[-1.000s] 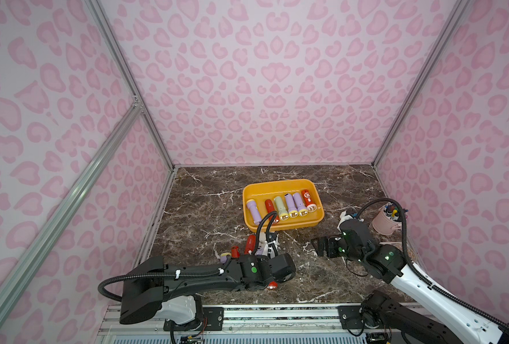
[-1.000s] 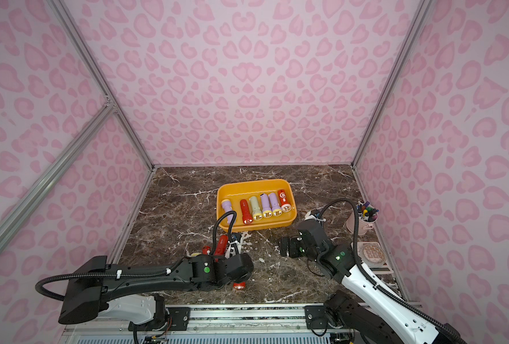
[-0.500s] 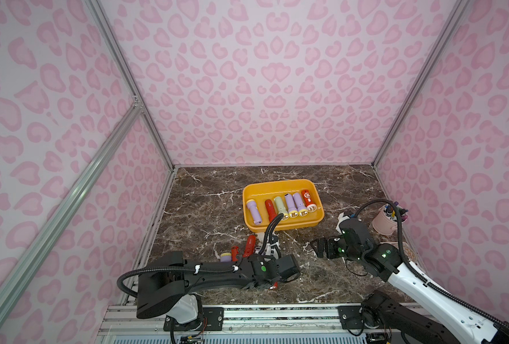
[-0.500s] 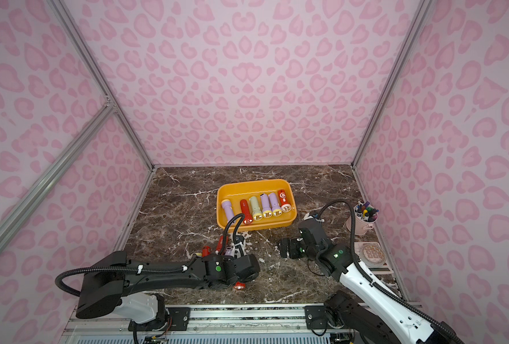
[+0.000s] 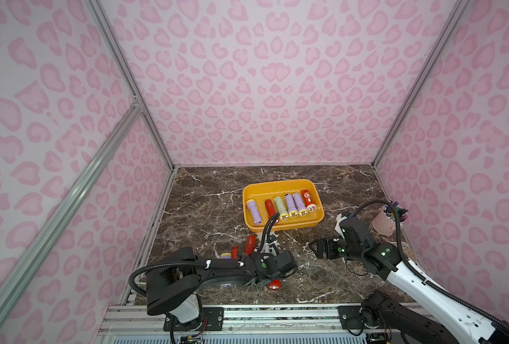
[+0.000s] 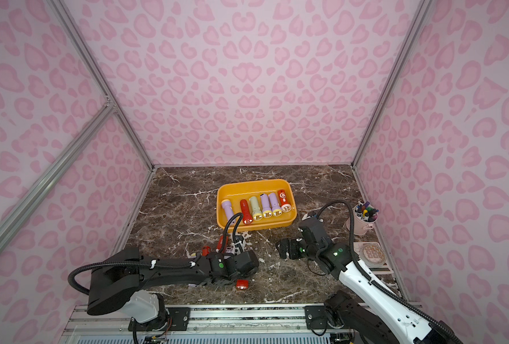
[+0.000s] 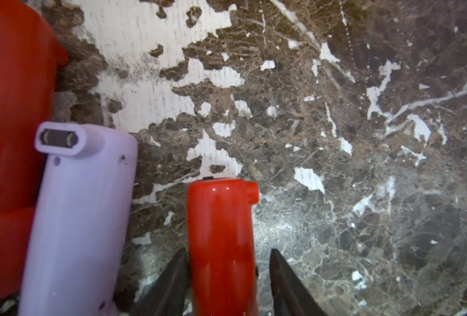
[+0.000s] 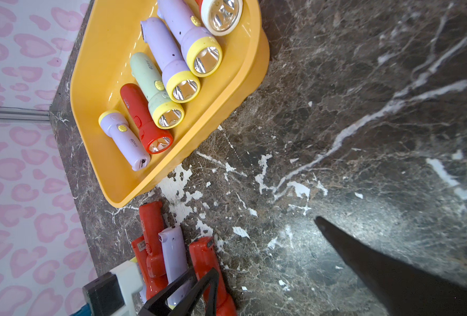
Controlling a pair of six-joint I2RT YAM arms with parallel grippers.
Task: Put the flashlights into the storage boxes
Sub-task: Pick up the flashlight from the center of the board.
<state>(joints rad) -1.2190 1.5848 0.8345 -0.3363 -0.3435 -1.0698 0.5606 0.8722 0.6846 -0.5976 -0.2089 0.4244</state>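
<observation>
Flashlights (image 5: 290, 205), six in all, lie side by side in the yellow-orange tray (image 5: 274, 189) at mid table (image 5: 205, 208); others lie loose nearer the robot. Left end effector (image 7: 227, 250) narrowly straddles a red flashlight (image 7: 221, 219), one finger touching it and the other just off, with a lilac flashlight (image 7: 76, 213) alongside. Right end effector (image 5: 314, 248) is spread wide, holding nothing

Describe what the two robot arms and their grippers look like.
The left arm is mostly black, with a ribbed black hose fastened along it by white ties, and a green light. The right arm has a long white link, black joints, green lights and a thin black cable. The left fingers and right finger are black and taper to points.
</observation>
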